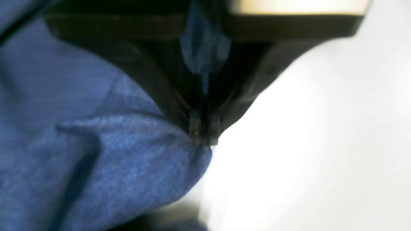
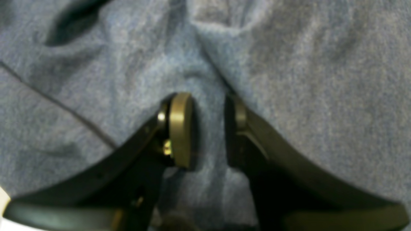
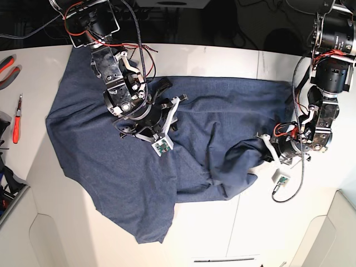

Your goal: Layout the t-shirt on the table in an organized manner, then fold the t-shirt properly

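Your t-shirt (image 3: 139,178) is sprawled rumpled over the table (image 3: 222,61), reaching from about 10 o'clock down to 6. Your left gripper (image 1: 204,138) at 3 o'clock has its jaws pressed together, pinching the shirt's edge. Your right gripper (image 2: 208,125) near 11 sits on the fabric, jaws spread with a ridge of cloth between them.

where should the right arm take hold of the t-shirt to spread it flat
A judgement: grip the t-shirt at the bare hem corner near the front table edge, coming from that open side. That corner lies flat and single-layered, unlike the bunched middle. The left gripper is shut on a fabric edge; the right gripper sits open over mid-cloth.
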